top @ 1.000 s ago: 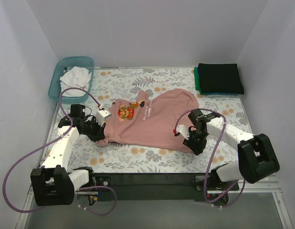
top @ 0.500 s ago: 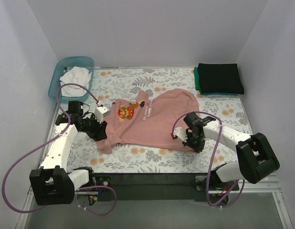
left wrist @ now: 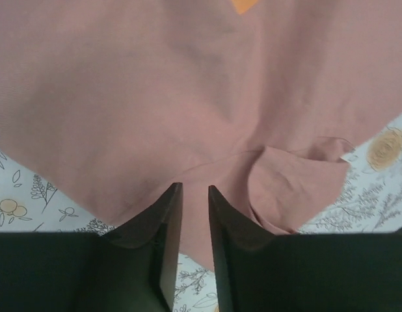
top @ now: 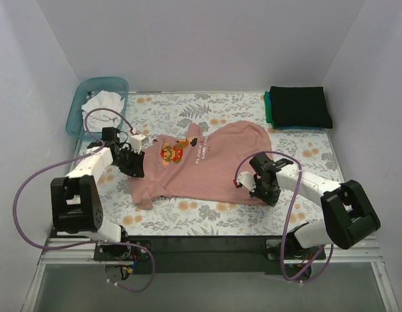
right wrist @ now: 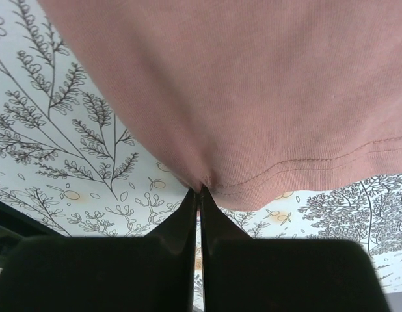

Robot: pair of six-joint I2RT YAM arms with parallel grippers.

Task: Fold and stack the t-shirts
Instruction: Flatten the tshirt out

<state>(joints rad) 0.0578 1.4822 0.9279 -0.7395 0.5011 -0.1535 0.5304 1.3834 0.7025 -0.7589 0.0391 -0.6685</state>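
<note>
The dusty-pink t-shirt (top: 207, 162) lies spread on the flowered table, print up. My left gripper (top: 137, 170) is over its left sleeve edge. In the left wrist view the jaws (left wrist: 194, 188) stand a little apart, with pink cloth (left wrist: 188, 97) showing below and between them. My right gripper (top: 269, 196) is at the shirt's near right corner, and the right wrist view shows it (right wrist: 200, 190) shut on the stitched hem (right wrist: 305, 162). A folded black t-shirt (top: 298, 106) lies on a teal-green one (top: 268, 112) at the far right. A white t-shirt (top: 103, 104) sits in the basket.
The translucent teal basket (top: 78, 108) stands at the far left corner. White walls close in the table on three sides. The flowered table cover (top: 220, 211) shows along the near edge, in front of the shirt.
My left arm has swung back and outward, and its gripper moved a little towards the far side along the shirt's left edge. My right gripper closed on the near right corner.
</note>
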